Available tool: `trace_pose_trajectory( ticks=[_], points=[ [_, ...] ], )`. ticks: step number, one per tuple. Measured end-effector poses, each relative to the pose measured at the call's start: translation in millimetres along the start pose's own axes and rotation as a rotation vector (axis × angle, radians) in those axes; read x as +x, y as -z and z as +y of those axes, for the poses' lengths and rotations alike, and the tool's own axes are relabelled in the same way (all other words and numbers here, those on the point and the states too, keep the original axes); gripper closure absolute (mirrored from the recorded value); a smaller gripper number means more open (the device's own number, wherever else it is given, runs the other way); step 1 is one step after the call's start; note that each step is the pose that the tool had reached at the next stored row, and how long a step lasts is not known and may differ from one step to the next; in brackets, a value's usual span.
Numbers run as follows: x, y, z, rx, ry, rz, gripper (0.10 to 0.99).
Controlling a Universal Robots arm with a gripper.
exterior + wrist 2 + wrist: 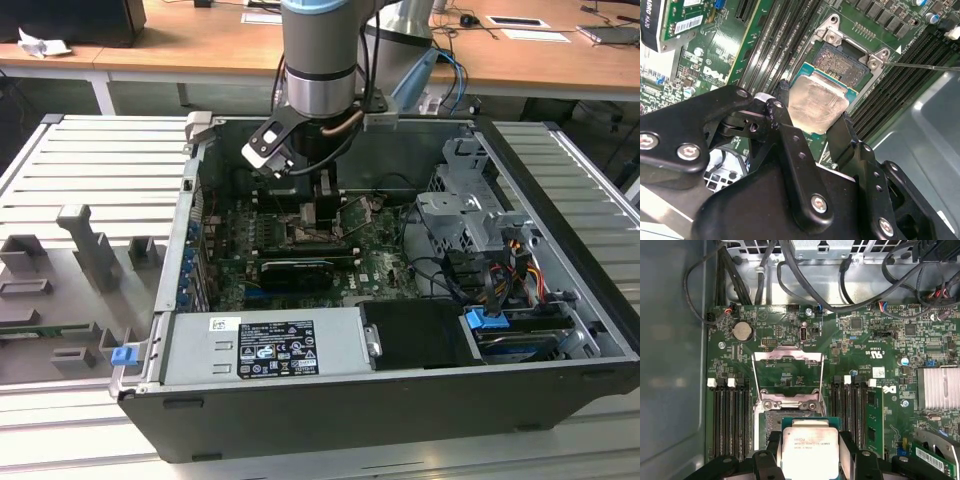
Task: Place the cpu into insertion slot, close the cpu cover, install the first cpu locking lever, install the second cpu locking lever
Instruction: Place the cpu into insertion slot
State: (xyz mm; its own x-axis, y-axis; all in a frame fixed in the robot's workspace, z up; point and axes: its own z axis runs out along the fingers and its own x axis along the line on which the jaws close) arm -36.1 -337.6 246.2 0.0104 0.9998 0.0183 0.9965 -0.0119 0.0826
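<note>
Second wrist view gives the clearest look at the grasp: the pincer (810,117) is clamped on the cpu (817,105), one black finger (776,111) on each of two opposite edges, so the pale metal face stays flat and uncovered and the chip can be lined up square with its seat. The cpu hangs over the near edge of the insertion slot (840,62), whose dark contact field is bare beyond it; whether the chip already touches the socket rim I cannot tell. In the first wrist view the cpu cover (787,356) stands swung back off the socket on its hinge, its window framing green board, which leaves the way into the slot clear. A thin metal rod (920,65) runs off from one socket corner (probably one of the locking levers, released, though I would not swear to it). Memory slots (732,415) flank the socket on both sides. In the exterior view the arm (320,60) comes down from the upper middle of the frame into the open computer case (560,300), which lies on its side on a ribbed metal surface (90,170), with the power supply (260,345) in the lower middle. As I judge it, the first step is under way: the chip is not yet seated, and the cover is open.
</note>
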Motion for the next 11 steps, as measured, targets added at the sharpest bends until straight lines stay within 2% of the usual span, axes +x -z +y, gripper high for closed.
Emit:
trace_pose_trajectory(
  ticks=[4,11],
  points=[
    [0.2,-1.9,-0.1,0.001,0.035,0.0031,0.545],
    [0.1,-3.2,-0.6,0.001,0.037,0.0032,0.545]
  ],
)
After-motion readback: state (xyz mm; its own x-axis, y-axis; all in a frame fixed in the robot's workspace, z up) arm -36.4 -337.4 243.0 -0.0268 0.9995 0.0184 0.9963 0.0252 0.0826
